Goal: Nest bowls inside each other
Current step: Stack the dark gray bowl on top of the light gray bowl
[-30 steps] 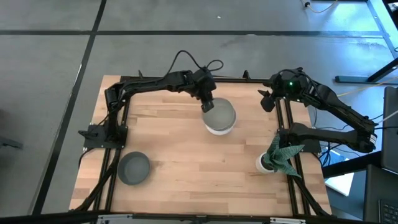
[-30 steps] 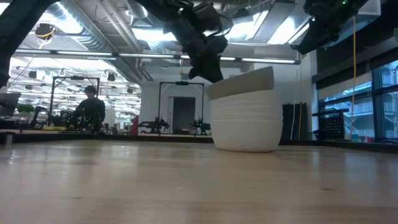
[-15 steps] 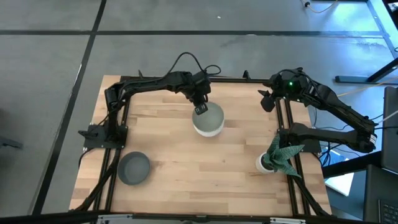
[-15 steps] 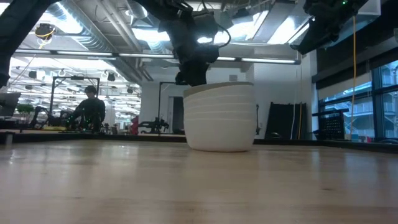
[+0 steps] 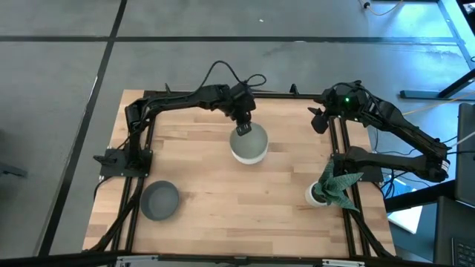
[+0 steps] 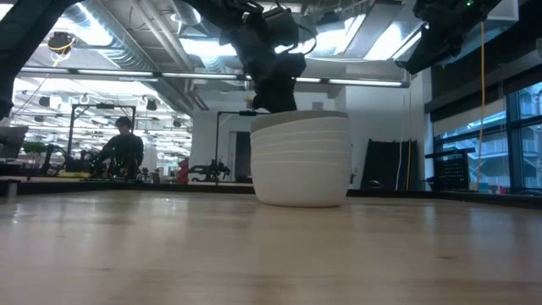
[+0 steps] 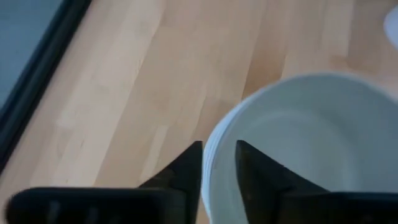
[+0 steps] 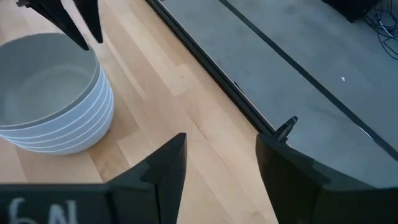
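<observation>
A stack of nested bowls [image 5: 250, 147] stands on its base near the table's middle [image 6: 301, 161]. It has several white bowls with a grey one on top [image 8: 50, 106]. My left gripper [image 5: 241, 127] hovers open just over the stack's far-left rim, one finger outside and one over the inside [image 7: 217, 162]. A lone grey bowl [image 5: 160, 200] sits upright near the near-left corner. My right gripper [image 5: 319, 119] waits open by the far-right edge [image 8: 217, 162].
A small white pot with a green plant [image 5: 330, 185] stands by the right edge. The black frame rail [image 5: 141, 141] borders the table's left, far and right sides. Bare wood [image 5: 237, 208] lies between the stack and the near edge.
The grey bowl, which was tilted on the stack's rim, has dropped level into the stack. The whole stack has slid a little toward the table's left. My left gripper moved left with it, then opened slightly above the rim.
</observation>
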You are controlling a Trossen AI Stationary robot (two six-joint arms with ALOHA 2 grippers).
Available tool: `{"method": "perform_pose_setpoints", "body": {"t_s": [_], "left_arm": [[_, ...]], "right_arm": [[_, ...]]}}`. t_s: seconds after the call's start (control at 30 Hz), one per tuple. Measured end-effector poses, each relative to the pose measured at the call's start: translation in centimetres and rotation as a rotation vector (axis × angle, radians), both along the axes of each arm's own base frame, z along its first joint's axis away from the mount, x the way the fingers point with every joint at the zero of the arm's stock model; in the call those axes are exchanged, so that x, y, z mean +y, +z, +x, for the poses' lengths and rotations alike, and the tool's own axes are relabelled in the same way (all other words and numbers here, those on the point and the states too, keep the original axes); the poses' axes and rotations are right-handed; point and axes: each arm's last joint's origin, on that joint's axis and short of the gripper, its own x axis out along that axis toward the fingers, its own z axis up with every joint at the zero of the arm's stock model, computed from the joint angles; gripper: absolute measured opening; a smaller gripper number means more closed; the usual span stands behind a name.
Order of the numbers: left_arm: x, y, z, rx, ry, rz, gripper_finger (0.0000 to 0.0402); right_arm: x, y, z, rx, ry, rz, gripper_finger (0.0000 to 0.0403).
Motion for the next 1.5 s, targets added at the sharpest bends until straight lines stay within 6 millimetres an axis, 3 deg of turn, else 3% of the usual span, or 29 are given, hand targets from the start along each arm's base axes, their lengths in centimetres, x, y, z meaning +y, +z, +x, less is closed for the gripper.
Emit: {"method": "perform_pose_setpoints", "body": {"t_s": [0.23, 0.47, 0.67, 0.97, 1.27, 1.5], "left_arm": [[0.1, 0.7, 0.8, -0.110, -0.079, 0.047, 0.0161], [-0.3, 3.6, 0.2, -0.261, -0.196, 0.030, 0.0169], [-1.7, 7.9, -2.9, -0.313, -0.255, 0.036, 0.0169], [-4.1, 10.6, -9.5, -0.066, -0.229, -0.033, 0.0169], [-5.8, 9.6, -13.1, 0.275, -0.201, -0.164, 0.0169], [-6.6, 5.3, -13.5, 0.441, -0.222, -0.232, 0.0169]], "right_arm": [[0.0, 0.0, 0.0, 0.002, 0.003, -0.002, 0.0193], [0.0, 0.0, 0.0, 0.002, 0.003, -0.003, 0.0193], [-0.1, 0.0, 0.0, 0.004, -0.003, -0.007, 0.0193], [-0.5, -0.3, 0.7, 0.011, -0.009, 0.006, 0.0193], [-1.7, -0.7, 2.5, -0.006, -0.023, 0.015, 0.0193], [-2.5, -1.6, 3.6, 0.031, -0.027, 0.044, 0.0193]]}}
